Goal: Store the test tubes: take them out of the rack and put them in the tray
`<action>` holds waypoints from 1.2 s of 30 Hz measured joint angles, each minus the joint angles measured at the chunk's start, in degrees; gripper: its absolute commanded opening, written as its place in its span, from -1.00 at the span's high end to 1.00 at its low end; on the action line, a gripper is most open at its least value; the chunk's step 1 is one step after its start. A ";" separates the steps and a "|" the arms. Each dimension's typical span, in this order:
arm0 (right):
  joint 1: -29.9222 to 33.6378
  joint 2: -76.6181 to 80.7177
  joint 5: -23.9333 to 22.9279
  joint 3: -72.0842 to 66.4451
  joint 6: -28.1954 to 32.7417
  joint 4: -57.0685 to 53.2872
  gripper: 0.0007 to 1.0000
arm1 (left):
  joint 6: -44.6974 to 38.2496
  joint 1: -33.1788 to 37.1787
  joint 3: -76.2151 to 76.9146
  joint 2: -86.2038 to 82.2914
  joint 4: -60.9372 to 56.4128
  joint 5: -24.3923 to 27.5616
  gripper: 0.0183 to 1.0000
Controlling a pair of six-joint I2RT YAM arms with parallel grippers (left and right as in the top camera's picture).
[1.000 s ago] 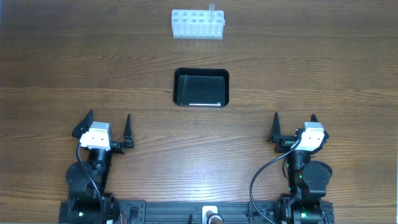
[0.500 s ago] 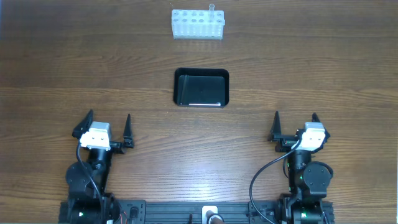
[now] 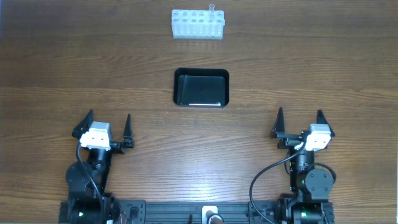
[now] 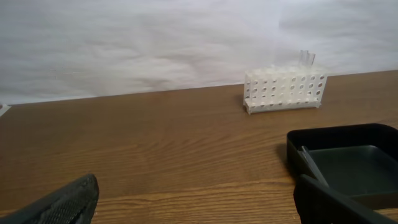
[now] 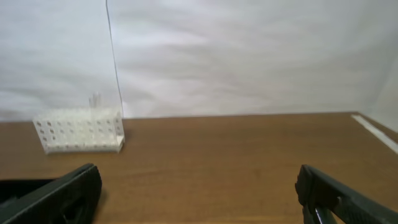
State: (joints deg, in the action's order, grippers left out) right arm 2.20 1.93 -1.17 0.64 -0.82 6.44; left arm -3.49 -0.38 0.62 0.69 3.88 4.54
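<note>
At the table's far side stands a white test tube rack (image 3: 197,25), with two clear tubes (image 3: 212,9) upright at its right end. The rack (image 4: 285,89) and its tubes (image 4: 307,58) also show in the left wrist view, and the rack (image 5: 79,130) with the tubes (image 5: 94,101) in the right wrist view. A black tray (image 3: 201,88) sits at mid-table, nearer than the rack. What looks like a clear tube (image 4: 313,165) lies inside the tray (image 4: 373,135). My left gripper (image 3: 109,118) is open near its base with nothing in it. My right gripper (image 3: 300,115) is open too, holding nothing.
Bare wooden tabletop (image 3: 298,56) surrounds the rack and tray. A white wall (image 4: 155,37) rises behind the table's far edge. A thin dark vertical line (image 5: 114,62) runs down the wall behind the rack.
The right gripper has shifted slightly to the right and up the picture. The left arm, rack and tray have not moved.
</note>
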 measured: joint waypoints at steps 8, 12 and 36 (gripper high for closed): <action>0.00 14.05 -1.16 8.33 0.52 4.04 -0.99 | 0.00 0.00 0.00 -0.02 0.00 0.00 -1.00; 0.00 27.82 -1.36 17.14 1.01 9.49 -0.98 | 0.00 0.00 0.00 -0.02 0.02 0.00 -1.00; -19.04 97.00 -2.56 49.33 -2.51 39.95 -0.98 | 0.00 0.00 0.00 -0.07 0.00 0.00 -1.00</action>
State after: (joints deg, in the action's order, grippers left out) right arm -16.84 98.94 -3.73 49.98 -3.33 46.39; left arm -3.49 -0.38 0.62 0.62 3.88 4.54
